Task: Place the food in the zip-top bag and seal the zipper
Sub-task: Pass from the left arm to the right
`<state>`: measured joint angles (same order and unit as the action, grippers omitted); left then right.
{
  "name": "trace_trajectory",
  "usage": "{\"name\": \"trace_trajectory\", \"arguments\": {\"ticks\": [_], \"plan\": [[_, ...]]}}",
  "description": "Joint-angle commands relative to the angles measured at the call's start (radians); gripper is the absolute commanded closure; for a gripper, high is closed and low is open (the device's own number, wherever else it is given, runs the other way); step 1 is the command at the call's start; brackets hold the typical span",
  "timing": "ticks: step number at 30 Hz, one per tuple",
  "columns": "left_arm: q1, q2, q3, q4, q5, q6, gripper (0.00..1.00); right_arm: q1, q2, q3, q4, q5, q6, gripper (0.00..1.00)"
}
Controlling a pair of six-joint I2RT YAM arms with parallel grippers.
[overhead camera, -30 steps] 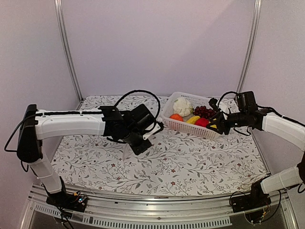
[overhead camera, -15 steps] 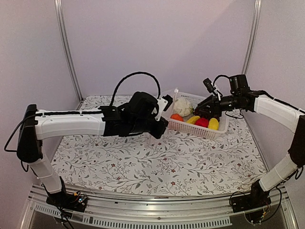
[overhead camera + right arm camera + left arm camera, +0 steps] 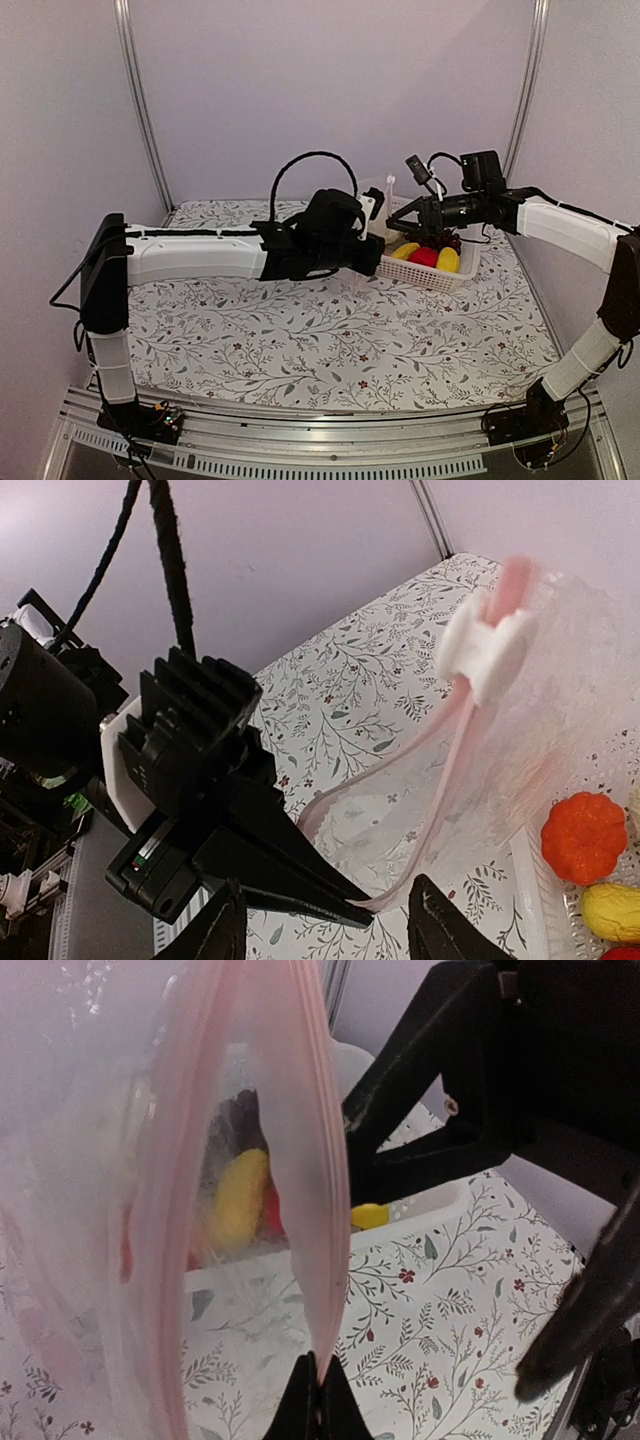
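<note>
My left gripper point(image 3: 377, 238) is shut on the edge of the zip-top bag point(image 3: 374, 203) and holds it upright just left of the basket. In the left wrist view its tips point(image 3: 318, 1392) pinch the pink zipper point(image 3: 322, 1190), and the two strips stand parted. My right gripper point(image 3: 402, 226) is open beside the bag mouth. In the right wrist view its fingers point(image 3: 228, 925) straddle the pinched bag edge point(image 3: 400, 895), and a white slider point(image 3: 490, 645) sits on the zipper. The food lies in the basket: orange fruit point(image 3: 583, 835), yellow piece point(image 3: 447, 260), red piece point(image 3: 424, 256), grapes point(image 3: 441, 239). The cauliflower is hidden.
The white lattice basket point(image 3: 432, 276) stands at the back right of the flowered table point(image 3: 330, 340). Purple walls and metal posts point(image 3: 140, 110) close in the back and sides. The two arms nearly meet above the basket's left end.
My left arm has lifted the bag off the table and carried it right, up to the basket. My right gripper has risen and moved left from the basket's right side to the bag mouth.
</note>
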<state>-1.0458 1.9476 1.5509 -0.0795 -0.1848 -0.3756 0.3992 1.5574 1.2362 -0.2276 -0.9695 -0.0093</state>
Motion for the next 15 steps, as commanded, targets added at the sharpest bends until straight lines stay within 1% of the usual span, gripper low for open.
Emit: {"name": "trace_trajectory", "arguments": {"ticks": [1, 3, 6, 7, 9, 11, 12, 13, 14, 15], "plan": [[0.006, 0.034, 0.045, 0.024, 0.032, -0.025, 1.00, 0.004, -0.014, -0.021, 0.063, 0.086, 0.121, 0.48], [0.005, 0.043, 0.055, 0.024, 0.042, -0.025, 1.00, 0.004, -0.008, -0.018, 0.074, 0.121, 0.157, 0.52], [0.001, 0.059, 0.076, 0.016, 0.051, -0.021, 1.00, 0.004, 0.023, 0.005, 0.076, 0.119, 0.195, 0.56], [0.000, 0.065, 0.082, 0.013, 0.051, -0.020, 1.00, 0.004, 0.038, 0.011, 0.075, 0.125, 0.201, 0.59], [-0.003, 0.073, 0.089, 0.010, 0.053, -0.020, 1.00, 0.004, 0.054, 0.021, 0.076, 0.141, 0.220, 0.68], [-0.005, 0.076, 0.089, 0.004, 0.048, -0.025, 1.00, 0.004, 0.066, 0.023, 0.076, 0.146, 0.226, 0.81], [-0.007, 0.074, 0.088, -0.002, 0.042, -0.030, 0.98, 0.004, 0.067, 0.022, 0.078, 0.144, 0.228, 0.87], [-0.008, 0.072, 0.085, -0.010, 0.030, -0.033, 0.94, 0.004, 0.067, 0.020, 0.081, 0.141, 0.232, 0.94], [-0.010, 0.065, 0.080, -0.018, 0.017, -0.037, 0.86, 0.004, 0.066, 0.017, 0.085, 0.137, 0.237, 1.00], [-0.013, 0.056, 0.069, -0.022, 0.002, -0.041, 0.77, 0.003, 0.063, 0.014, 0.090, 0.136, 0.240, 1.00]]}}
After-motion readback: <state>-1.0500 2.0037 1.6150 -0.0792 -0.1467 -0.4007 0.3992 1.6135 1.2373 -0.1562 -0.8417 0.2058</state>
